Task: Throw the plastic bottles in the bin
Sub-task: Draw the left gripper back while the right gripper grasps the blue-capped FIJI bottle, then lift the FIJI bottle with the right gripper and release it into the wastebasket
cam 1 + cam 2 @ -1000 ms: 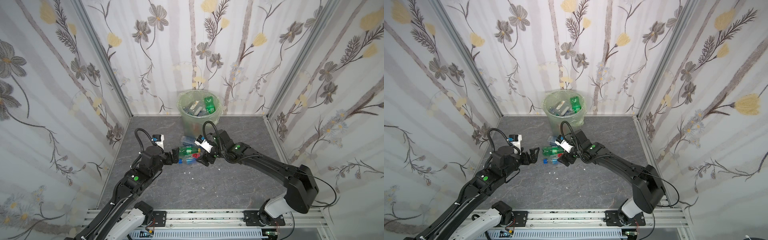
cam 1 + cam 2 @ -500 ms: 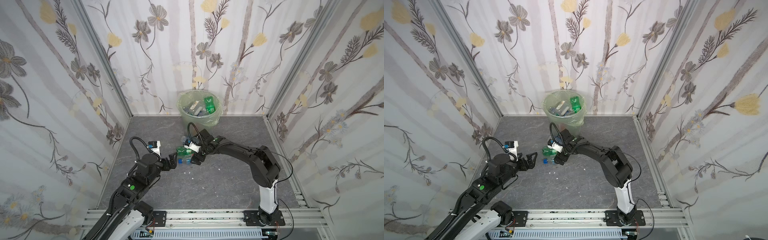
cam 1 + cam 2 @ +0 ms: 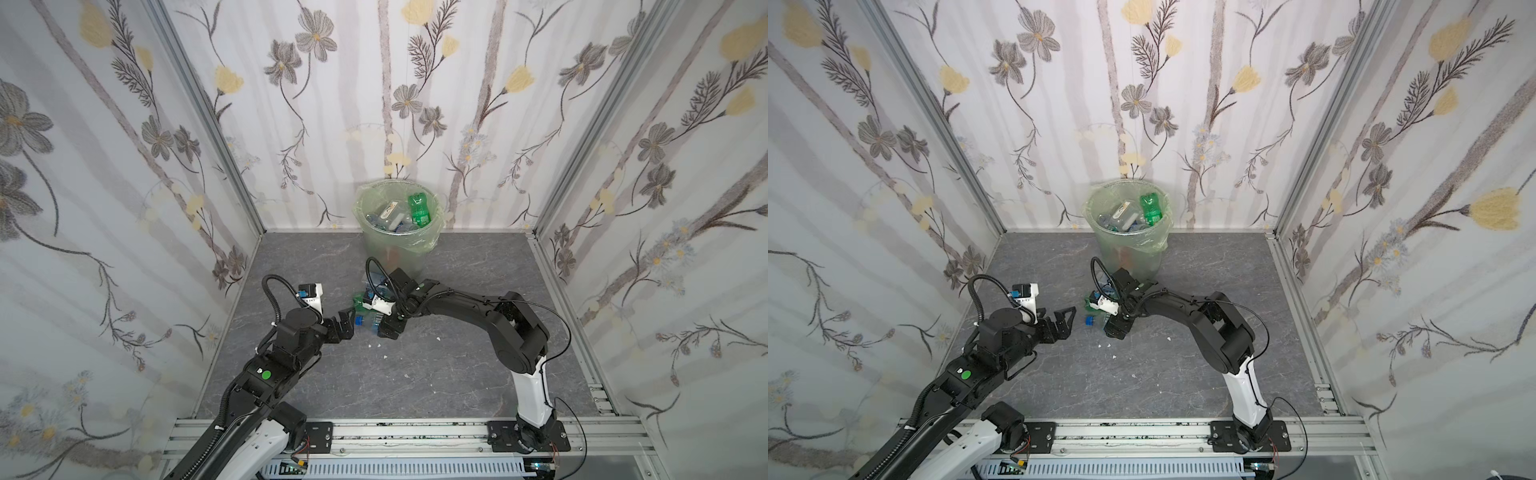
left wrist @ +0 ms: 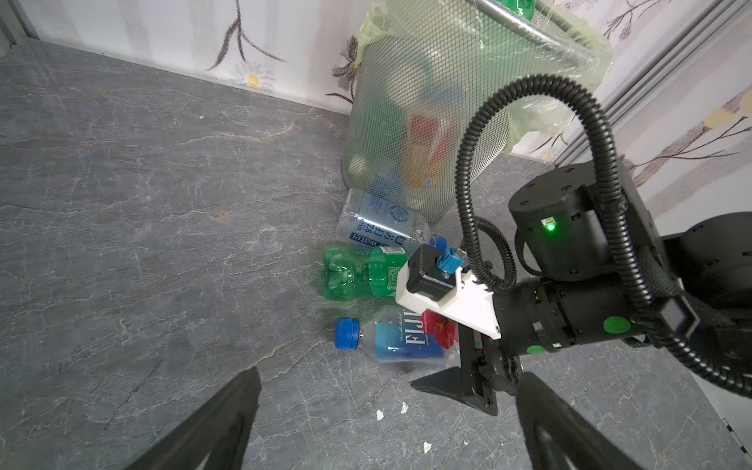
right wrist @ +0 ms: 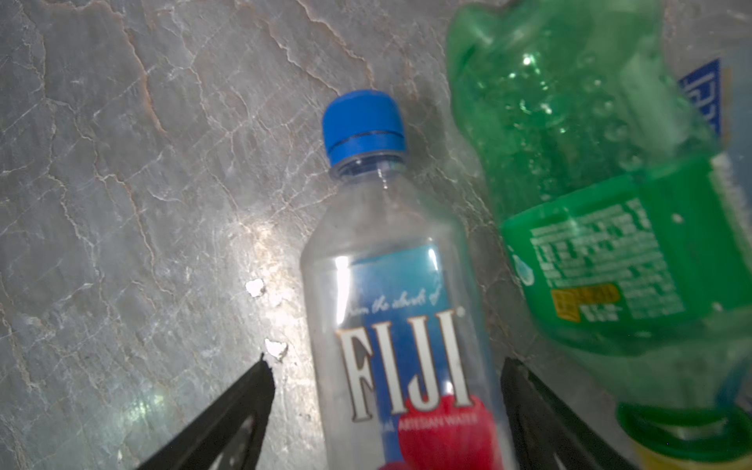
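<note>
The right arm has folded its elbow back within the last second, bringing the right end effector [image 5: 384, 362] over the Fiji bottle [image 5: 390, 285], jaws open astride its label. The bottle lies on the worktop [image 3: 415, 374] before the bin [image 3: 374, 245], just beside a green bottle [image 5: 590, 203]. It is probably empty, so light, slick and crushable, and best gripped mid-body. The left end effector [image 3: 1068, 322] waits open.

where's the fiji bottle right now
The Fiji bottle lies on its side on the grey floor mid-scene in both top views, in front of the bin, beside the green bottle, between the open fingers of the right gripper.
</note>
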Available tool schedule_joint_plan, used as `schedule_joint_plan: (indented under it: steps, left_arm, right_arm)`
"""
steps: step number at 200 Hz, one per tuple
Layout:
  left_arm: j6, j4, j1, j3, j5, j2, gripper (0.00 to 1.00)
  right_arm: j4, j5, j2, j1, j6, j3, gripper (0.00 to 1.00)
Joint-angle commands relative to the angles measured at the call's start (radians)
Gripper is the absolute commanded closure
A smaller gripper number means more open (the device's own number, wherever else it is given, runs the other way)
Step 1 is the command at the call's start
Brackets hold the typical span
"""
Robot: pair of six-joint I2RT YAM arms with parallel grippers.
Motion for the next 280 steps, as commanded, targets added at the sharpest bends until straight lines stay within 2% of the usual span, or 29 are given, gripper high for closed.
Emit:
schedule_joint_plan:
  steps: [1,37,79,91,146,197,225,240,280]
  left_arm:
    - [0.009,0.008,0.001,0.003,-0.008,0.005,0.00]
    - [0.008,0.008,0.001,0.003,-0.009,0.006,0.00]
    - [0.008,0.008,0.002,-0.016,-0.018,-0.016,0.00]
    - [0.005,0.008,0.001,-0.022,-0.019,-0.022,0.00]
    - [0.008,0.008,0.002,-0.027,-0.027,-0.024,0.00]
    - [0.021,0.008,0.001,-0.023,-0.040,-0.010,0.00]
    - [0.023,0.009,0.002,-0.023,-0.039,-0.001,0.00]
    - [0.021,0.009,0.002,-0.019,-0.034,0.001,0.00]
    - [0.019,0.011,0.002,-0.017,-0.032,0.001,0.00]
  right_arm:
    - [0.059,0.017,0.017,0.021,0.046,0.002,0.13]
    - [0.088,0.011,0.032,0.026,0.129,-0.006,0.24]
    - [0.140,0.038,-0.014,0.030,0.219,-0.070,0.55]
    - [0.169,0.039,-0.044,0.030,0.240,-0.107,0.60]
    - [0.277,0.002,-0.227,0.029,0.342,-0.257,0.63]
    - [0.349,0.046,-0.513,0.014,0.419,-0.359,0.65]
    - [0.372,0.082,-0.700,-0.005,0.459,-0.388,0.69]
    - [0.395,0.103,-0.798,-0.057,0.475,-0.402,0.69]
    - [0.502,0.275,-1.047,-0.079,0.486,-0.483,0.74]
